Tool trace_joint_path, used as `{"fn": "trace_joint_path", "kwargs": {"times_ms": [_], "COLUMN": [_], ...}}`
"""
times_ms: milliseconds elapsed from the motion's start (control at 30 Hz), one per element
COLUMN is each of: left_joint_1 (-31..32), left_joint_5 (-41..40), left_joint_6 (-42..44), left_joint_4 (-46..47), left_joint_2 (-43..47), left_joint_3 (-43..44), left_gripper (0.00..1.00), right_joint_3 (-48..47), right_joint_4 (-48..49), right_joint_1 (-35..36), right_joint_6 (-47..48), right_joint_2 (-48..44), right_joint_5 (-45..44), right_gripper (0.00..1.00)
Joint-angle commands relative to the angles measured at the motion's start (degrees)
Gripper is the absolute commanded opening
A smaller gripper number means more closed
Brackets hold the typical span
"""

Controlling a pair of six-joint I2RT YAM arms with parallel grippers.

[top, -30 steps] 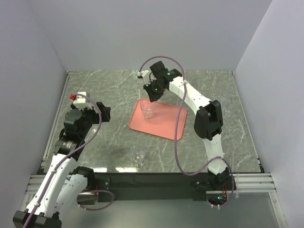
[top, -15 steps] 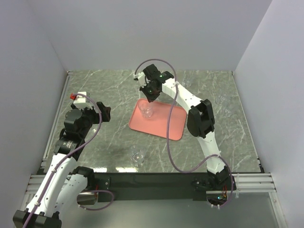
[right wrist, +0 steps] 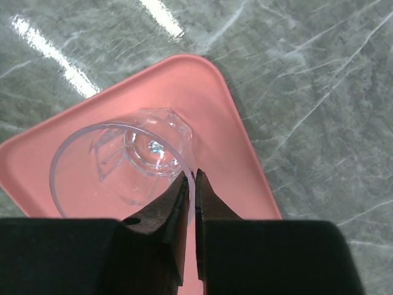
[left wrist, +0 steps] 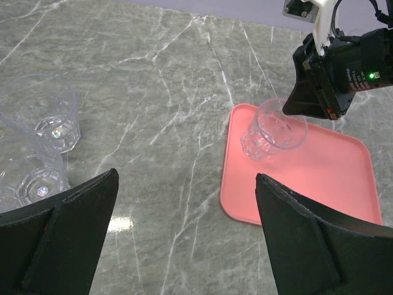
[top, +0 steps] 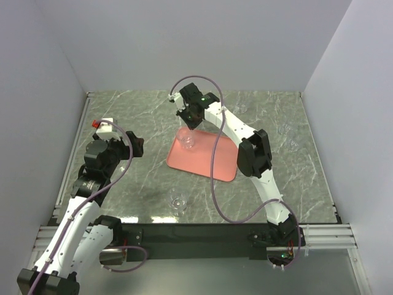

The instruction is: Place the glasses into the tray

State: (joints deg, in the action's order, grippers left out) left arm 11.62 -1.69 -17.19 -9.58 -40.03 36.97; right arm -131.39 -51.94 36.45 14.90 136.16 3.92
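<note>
Clear glass point(right wrist: 141, 153) is pinched by its rim in the right gripper point(right wrist: 191, 178). The fingers are nearly closed w/ only the thin wall between them, and the bowl hangs off to one side of the tips. Pink tray point(right wrist: 233, 141) sits right below the fingertips, glass over its corner. It looks tilted from the left wrist cam, and I can't tell if the base is touching yet.

Meanwhile the left gripper point(left wrist: 185, 184) is wide open w/ nothing between its fingers. Two more glasses point(left wrist: 46, 110) sit on the table point(left wrist: 184, 74) just outside one finger.

Worry imo: letting go while it's tilted means it tips or rolls over the low rim, since it's so close to the corner. Such a thin pinch could also slip b4 it's down.
</note>
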Motion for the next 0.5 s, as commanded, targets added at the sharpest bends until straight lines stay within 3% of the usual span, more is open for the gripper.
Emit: {"fn": "trace_joint_path", "kwargs": {"times_ms": [0,267,467], "left_joint_1": [0.2,0.2,0.2], "left_joint_5": [1.1,1.3,3.4], "left_joint_6": [1.2,1.5,1.5], "left_joint_4": [2.4,2.7,3.1], "left_joint_2": [-0.5,-1.4,-1.7], "left_joint_3": [1.1,1.1,0.9], "left_gripper": [0.99,0.99,0.99], "right_joint_3": [-4.0,-6.2,-5.8], "right_joint_4": [1.7,0.9,-1.0], "right_joint_1": [0.5,0.5,0.6], "right_joint_6": [-0.7,-0.4,1.6], "right_joint_2": [1.0,1.7,-3.6], "right_joint_5": [-2.0,-3.1,-3.7], "right_gripper": [0.14,0.45,0.54]}}
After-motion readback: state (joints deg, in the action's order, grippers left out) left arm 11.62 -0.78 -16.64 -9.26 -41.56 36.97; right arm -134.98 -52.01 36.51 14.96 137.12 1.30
